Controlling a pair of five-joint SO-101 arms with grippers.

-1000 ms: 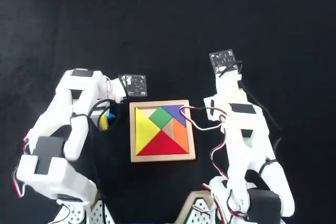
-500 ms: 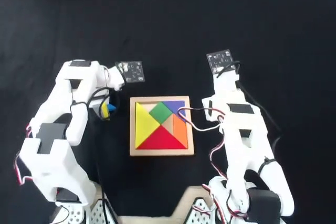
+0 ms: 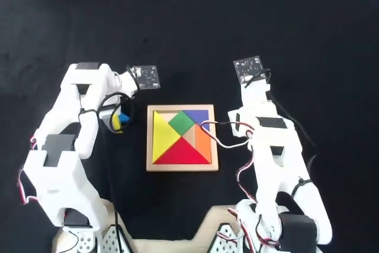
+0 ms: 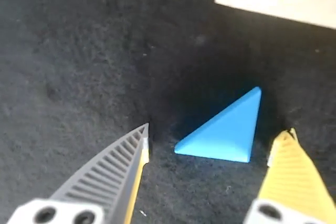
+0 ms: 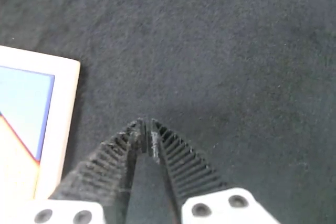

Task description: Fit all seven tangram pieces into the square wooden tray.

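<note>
Got the left gripper (image 4: pixel 217 129) spread wide around the blue triangle (image 4: pixel 227 133), flat on the black table (image 4: pixel 79 51) just beside the wooden tray (image 3: pixel 182 167). Right gripper (image 5: pixel 145 124) pinched closed by the tray's other side.

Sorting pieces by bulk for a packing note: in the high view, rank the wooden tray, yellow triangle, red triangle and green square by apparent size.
1. wooden tray
2. yellow triangle and red triangle, which look about alike, so they are not ranked against each other
3. green square
</note>
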